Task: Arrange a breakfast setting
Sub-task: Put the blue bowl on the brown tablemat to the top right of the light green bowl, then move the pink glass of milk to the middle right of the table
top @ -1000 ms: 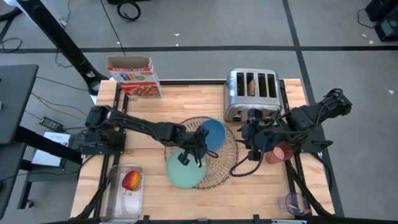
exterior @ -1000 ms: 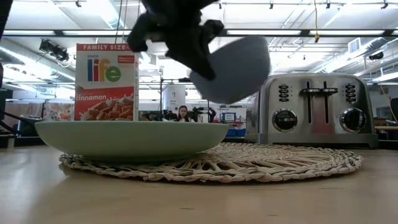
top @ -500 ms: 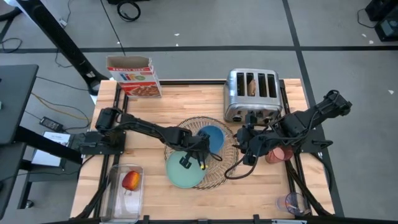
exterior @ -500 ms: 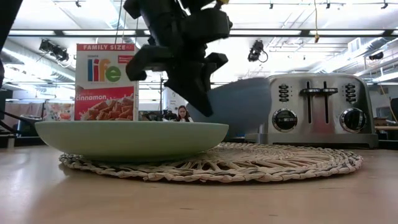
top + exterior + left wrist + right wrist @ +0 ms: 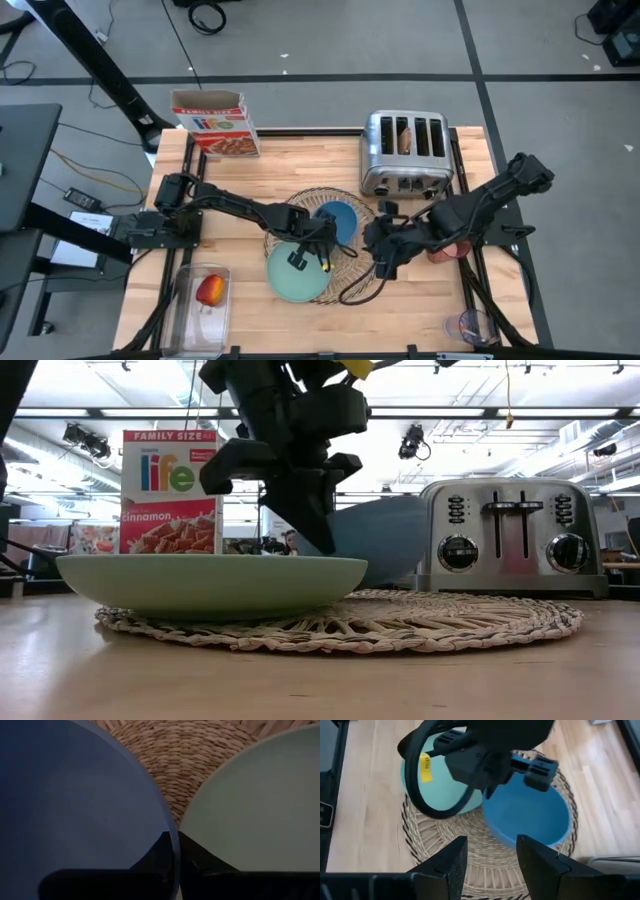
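Observation:
The blue bowl is on the round straw placemat, far and right of the mint-green plate, which lies on the mat's near left part. My left gripper is shut on the bowl's rim. My right gripper hovers open above the mat's right edge, nothing between its fingers. The pink cup is mostly hidden behind the right arm. The red apple lies in a clear bin. A toast slice stands in the toaster. My left gripper pinches the bowl's rim on the side next to the plate, one finger inside the bowl and one outside. The fingers slant down from the table's left. The bowl sits low on the placemat, beside the plate's edge.
The chrome toaster stands at the far right, behind the mat. A cereal box stands at the far left. The clear bin is at the near left, a clear cup at the near right corner.
My left gripper has come down with the blue bowl, which hung tipped above the plate and now sits low on the placemat beside it. My right gripper has sunk and moved toward the table's left, over the mat's right edge, still open.

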Robot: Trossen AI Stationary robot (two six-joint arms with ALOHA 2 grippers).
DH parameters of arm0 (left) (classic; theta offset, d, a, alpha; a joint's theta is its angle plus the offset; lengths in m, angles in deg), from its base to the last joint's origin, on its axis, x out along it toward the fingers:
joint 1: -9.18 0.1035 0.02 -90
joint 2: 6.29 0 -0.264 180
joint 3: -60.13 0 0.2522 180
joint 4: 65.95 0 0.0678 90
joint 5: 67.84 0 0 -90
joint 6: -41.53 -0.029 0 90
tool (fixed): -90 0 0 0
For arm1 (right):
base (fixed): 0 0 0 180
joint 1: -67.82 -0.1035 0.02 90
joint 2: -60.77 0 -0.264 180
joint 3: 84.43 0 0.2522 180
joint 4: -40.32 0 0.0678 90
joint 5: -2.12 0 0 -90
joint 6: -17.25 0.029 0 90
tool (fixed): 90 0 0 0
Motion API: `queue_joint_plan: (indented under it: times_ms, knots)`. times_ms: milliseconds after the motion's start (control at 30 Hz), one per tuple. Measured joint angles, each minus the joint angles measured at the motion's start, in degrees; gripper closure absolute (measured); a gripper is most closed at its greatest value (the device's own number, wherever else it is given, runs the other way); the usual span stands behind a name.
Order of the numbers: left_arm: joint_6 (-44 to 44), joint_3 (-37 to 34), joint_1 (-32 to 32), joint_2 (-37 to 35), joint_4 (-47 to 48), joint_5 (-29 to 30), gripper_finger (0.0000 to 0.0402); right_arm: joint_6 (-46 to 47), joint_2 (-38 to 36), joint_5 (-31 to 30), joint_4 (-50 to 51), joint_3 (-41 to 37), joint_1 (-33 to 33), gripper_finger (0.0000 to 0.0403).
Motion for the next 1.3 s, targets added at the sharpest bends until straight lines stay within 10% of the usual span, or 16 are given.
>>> queue_joint_plan:
  times_ms: [833,1300]
  knots:
    - [6.8,0.0,0.0,-7.2,5.8,2.8,0.0309,1.2,-1.5,0.7,0.0,0.0,1.0,0.0199]
    - [39.7,0.1,-0.8,-30.7,7.2,-3.3,0.0301,8.4,-5.6,0.4,-0.1,1.6,4.1,0.0175]
